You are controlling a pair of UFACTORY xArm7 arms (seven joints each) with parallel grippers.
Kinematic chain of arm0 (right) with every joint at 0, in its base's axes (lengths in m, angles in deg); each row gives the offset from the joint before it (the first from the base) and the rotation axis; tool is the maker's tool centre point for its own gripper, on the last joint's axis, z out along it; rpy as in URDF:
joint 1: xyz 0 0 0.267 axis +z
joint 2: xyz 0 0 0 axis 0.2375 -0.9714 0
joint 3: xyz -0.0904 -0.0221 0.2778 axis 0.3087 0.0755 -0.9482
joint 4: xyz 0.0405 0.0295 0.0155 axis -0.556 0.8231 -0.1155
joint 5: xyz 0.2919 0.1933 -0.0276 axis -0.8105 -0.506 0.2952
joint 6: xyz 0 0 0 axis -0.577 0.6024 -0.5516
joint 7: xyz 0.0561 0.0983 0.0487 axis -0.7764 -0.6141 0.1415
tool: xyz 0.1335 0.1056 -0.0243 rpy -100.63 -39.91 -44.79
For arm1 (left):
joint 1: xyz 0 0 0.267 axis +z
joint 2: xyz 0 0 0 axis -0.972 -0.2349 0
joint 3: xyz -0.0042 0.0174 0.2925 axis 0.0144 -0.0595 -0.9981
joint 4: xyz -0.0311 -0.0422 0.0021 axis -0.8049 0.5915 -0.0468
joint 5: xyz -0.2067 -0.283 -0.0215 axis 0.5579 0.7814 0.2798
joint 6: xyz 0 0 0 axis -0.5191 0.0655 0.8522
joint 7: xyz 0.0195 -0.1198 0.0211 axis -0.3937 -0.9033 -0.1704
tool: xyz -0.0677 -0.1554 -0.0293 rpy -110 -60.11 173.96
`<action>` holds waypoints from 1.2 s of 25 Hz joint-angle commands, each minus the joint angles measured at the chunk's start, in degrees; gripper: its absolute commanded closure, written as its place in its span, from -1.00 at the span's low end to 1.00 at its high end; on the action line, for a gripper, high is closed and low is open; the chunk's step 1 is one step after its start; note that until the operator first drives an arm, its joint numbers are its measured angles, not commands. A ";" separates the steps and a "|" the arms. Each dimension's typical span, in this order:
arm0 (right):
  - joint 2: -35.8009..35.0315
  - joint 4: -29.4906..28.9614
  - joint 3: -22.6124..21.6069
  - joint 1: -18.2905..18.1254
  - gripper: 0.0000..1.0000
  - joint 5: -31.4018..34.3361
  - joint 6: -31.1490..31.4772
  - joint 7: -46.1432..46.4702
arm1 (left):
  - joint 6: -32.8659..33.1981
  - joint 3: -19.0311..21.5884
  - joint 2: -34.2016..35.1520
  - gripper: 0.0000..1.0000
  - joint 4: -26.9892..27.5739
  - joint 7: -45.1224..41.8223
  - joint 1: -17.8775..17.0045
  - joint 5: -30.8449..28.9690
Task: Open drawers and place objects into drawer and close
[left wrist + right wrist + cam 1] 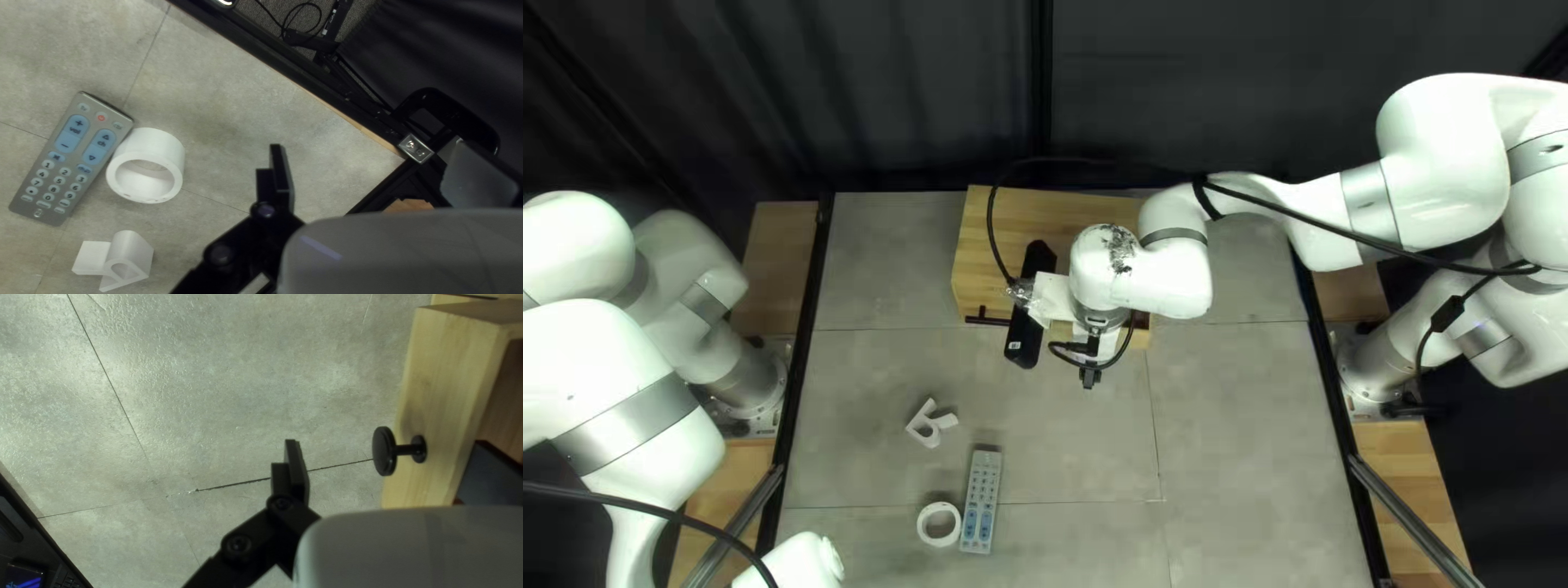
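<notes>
Spacing on my right hand (1091, 378) can't be judged from here, and the same goes for my left hand (279, 147), so I can't say whether either stands wide or narrow. The right one hangs over the bench (1241, 457), apart from the round black knob (384, 451) on the wooden drawer (436, 386). That drawer stands open, and something dark and flat shows within, perhaps a stored item, though the view there is mostly cut off.

Off to one side of my left hand, and apart from it, lies a white ring (173, 147). The grey remote (74, 155) is just beside the ring, on the side away from the hand. A white letter R (141, 253) sits near them both.

I see a black rail (310, 87) along the bench edge, close by my left hand. Open room runs between the remote and the wooden box (986, 267), and out toward the right side of the top left view.
</notes>
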State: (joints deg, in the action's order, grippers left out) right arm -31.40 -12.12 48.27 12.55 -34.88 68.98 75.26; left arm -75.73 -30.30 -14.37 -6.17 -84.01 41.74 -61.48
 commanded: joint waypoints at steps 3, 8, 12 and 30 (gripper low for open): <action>0.06 0.04 -0.28 0.14 -1.00 -0.42 -0.25 0.13 | 0.00 0.00 0.00 -1.00 0.00 0.00 0.00 0.00; -0.16 -0.41 -0.52 0.29 -1.00 -0.75 -0.29 0.09 | 0.00 0.00 0.00 -1.00 0.00 0.00 0.00 0.00; -0.23 -0.46 -0.60 0.31 -1.00 -0.84 -0.33 0.16 | 0.00 0.00 0.00 -1.00 0.00 0.00 0.00 0.00; -1.57 -3.48 -1.15 0.62 -1.00 -1.22 1.82 -0.24 | 0.00 0.00 0.00 -1.00 0.00 0.00 0.00 0.00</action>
State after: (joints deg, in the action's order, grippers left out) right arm -32.82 -15.34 47.10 13.18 -36.21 70.51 75.05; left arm -75.73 -30.30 -14.37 -6.17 -84.01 41.74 -61.48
